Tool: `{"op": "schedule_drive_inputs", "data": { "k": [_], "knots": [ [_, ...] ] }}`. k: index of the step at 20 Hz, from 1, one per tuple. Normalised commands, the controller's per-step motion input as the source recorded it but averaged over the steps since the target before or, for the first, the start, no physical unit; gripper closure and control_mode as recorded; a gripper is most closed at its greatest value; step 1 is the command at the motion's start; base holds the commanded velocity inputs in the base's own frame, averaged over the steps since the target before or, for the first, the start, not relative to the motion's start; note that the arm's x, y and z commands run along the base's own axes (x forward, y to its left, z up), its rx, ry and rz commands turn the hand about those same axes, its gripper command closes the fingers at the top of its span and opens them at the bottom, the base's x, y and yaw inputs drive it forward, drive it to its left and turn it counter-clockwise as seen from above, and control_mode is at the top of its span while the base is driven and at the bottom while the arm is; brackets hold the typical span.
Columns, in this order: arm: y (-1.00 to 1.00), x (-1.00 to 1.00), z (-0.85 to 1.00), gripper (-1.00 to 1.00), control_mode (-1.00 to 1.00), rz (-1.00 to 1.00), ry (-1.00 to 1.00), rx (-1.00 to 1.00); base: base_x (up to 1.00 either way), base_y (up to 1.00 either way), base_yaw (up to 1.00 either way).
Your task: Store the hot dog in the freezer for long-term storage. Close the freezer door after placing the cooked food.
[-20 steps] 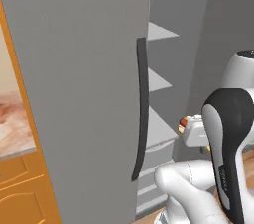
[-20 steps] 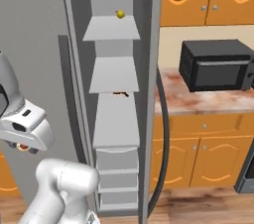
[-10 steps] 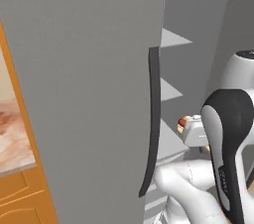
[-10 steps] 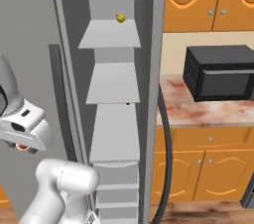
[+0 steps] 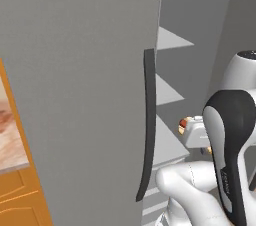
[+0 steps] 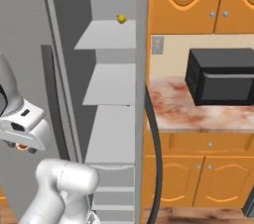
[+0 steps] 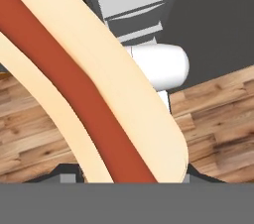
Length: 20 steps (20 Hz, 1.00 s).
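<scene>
Gripper (image 7: 130,181) clamped on the hot dog (image 7: 94,99): in the hand view the bun and red sausage run diagonally right across the lens, close up, with the fingertips hidden beneath it, so how deep the grip sits cannot be judged. Landmark is the freezer (image 6: 106,114), open, its white shelves stacked in the narrow bay. The hand, seen from the left base camera as a pale block with an orange-tipped end, hangs low in front of the freezer, outside it, about level with the lower shelves. The freezer door (image 5: 85,95) stands swung out to the right of the bay, its black handle (image 5: 146,125) on the far side. A small yellow fruit (image 6: 121,19) sits on the top shelf at the back. Step in hand, as I read it: carry the load into the bay. Doing it well likely means raising the hand above a shelf lip before pushing in, keeping the long bun parallel to the narrow opening so neither end catches a side wall, and keeping the elbow off the door.
</scene>
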Motion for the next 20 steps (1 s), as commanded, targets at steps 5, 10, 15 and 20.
{"op": "schedule_drive_inputs", "data": {
  "k": [5, 10, 15, 20],
  "knots": [
    [0.00, 0.00, 0.00, 1.00, 1.00, 0.00, 0.00, 0.00, 0.03, -0.25, 0.09],
    [0.00, 0.00, 0.00, 1.00, 1.00, 0.00, 0.00, 0.00, 0.14, -0.22, 0.05],
    [0.00, 0.00, 0.00, 1.00, 1.00, 0.00, 0.00, 0.00, 0.03, -0.05, 0.03],
    [0.00, 0.00, 0.00, 1.00, 1.00, 0.00, 0.00, 0.00, 0.00, 0.00, 0.00]
  ]
}}
